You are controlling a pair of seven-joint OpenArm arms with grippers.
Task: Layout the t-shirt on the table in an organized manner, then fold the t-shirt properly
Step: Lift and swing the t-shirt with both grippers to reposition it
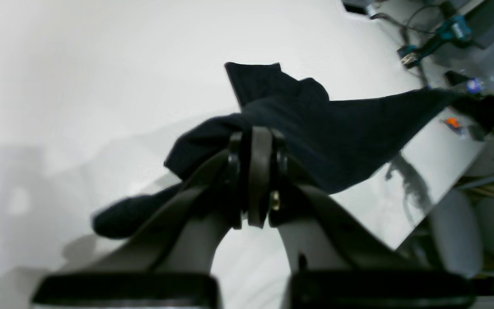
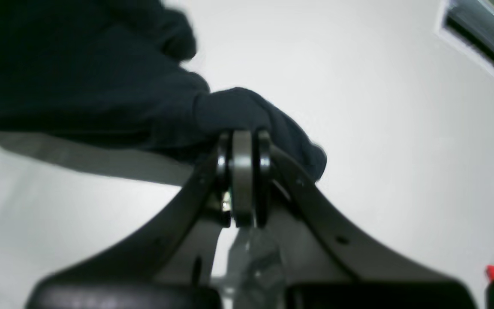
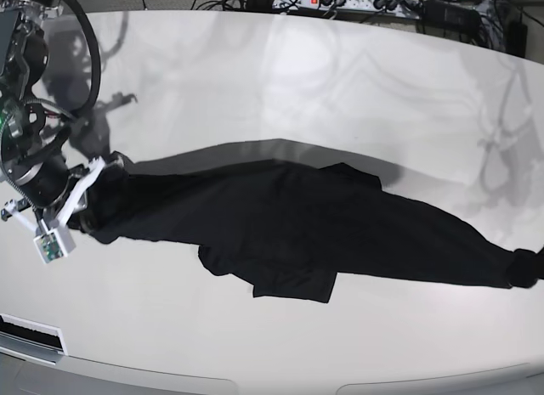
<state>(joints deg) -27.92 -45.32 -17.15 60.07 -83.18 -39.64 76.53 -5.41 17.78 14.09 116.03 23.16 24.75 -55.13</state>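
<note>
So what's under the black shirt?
Under the t-shirt is the white table; the shirt's shadow shows where it hangs lifted. Whatever lies beneath the middle is covered.

t-shirt: black, stretched in a long band across the table, bunched at both ends
sleeve: one flap lies flat toward the near edge
right claw: seen at the band's left end, cloth gathered there
left claw: mostly cropped at the right edge
power strip: seen past the far edge
</note>
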